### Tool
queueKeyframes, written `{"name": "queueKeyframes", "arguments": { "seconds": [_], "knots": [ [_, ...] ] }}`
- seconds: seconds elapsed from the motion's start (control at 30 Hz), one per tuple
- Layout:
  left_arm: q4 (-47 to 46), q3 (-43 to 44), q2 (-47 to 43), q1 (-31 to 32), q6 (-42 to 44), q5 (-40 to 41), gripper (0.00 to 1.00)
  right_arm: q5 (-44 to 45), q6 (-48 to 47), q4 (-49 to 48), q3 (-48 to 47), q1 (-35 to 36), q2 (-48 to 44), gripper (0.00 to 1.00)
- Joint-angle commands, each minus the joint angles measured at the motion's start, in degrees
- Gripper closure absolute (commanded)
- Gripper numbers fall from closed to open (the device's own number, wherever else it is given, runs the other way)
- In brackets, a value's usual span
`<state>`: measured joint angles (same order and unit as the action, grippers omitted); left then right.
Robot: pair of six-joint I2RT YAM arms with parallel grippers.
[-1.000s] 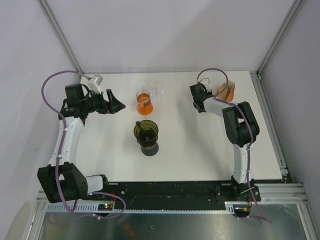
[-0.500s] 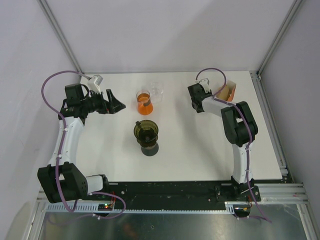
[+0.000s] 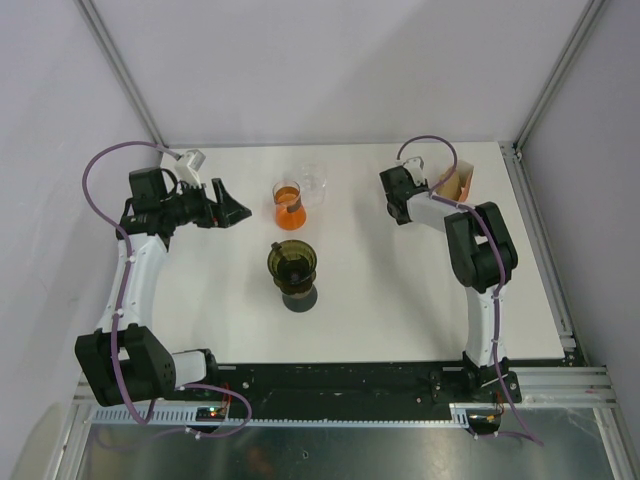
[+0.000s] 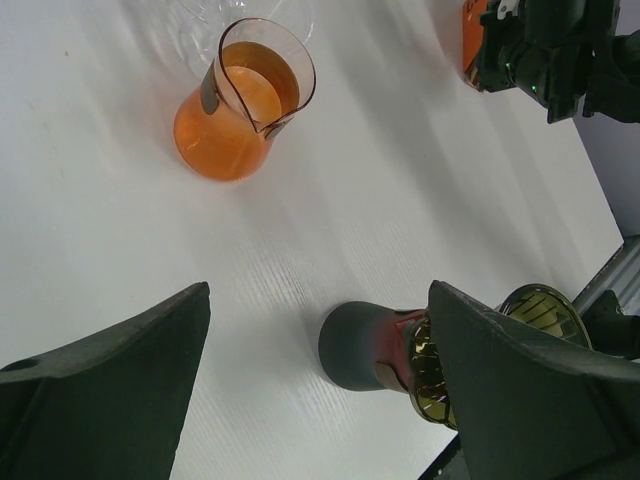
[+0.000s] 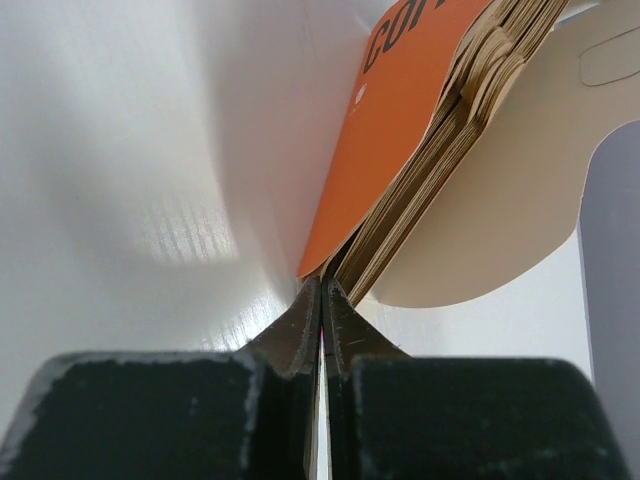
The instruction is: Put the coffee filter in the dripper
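The olive-tinted dripper [image 3: 292,262] stands on its dark base mid-table; it also shows in the left wrist view [image 4: 545,325]. The stack of brown coffee filters [image 5: 450,150] stands behind an orange card in a cream holder [image 3: 458,182] at the back right. My right gripper [image 3: 432,186] is shut, its tips [image 5: 322,285] pinched at the lower corner of the stack, apparently on the front filter. My left gripper [image 3: 236,212] is open and empty [image 4: 320,300], left of the carafe and aimed toward the dripper.
A glass carafe of orange liquid [image 3: 288,203] stands behind the dripper and also shows in the left wrist view [image 4: 240,100]. A clear glass [image 3: 315,178] sits just behind the carafe. The frame post and table edge lie right of the filter holder.
The right gripper shifted slightly right, and the filter holder tilted a little with it. The left arm has not moved.
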<state>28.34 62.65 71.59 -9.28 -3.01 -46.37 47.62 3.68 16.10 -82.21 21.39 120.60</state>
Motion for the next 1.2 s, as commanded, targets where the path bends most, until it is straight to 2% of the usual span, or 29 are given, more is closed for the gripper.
{"name": "queueKeyframes", "arguments": {
  "seconds": [0.0,0.4,0.87,1.07,1.17],
  "knots": [
    [-1.3,0.0,-0.7,-0.7,-0.2,-1.9,0.06,1.3,2.2,0.3,-1.1,-0.3,-1.6,1.00],
    [-1.3,0.0,-1.6,-1.2,-0.3,-2.2,0.06,-9.6,8.1,2.6,5.7,0.4,-12.2,1.00],
    [-1.3,0.1,-2.9,-1.4,0.0,-2.5,0.06,-15.7,10.8,6.6,15.8,4.5,-26.0,1.00],
    [-1.3,0.0,-3.7,-1.4,0.3,-2.6,0.06,-18.9,9.8,10.3,17.7,7.5,-32.4,1.00],
    [-1.2,0.1,-4.1,-1.4,0.6,-2.6,0.06,-23.1,6.4,11.3,17.9,9.9,-36.1,1.00]
  ]
}}
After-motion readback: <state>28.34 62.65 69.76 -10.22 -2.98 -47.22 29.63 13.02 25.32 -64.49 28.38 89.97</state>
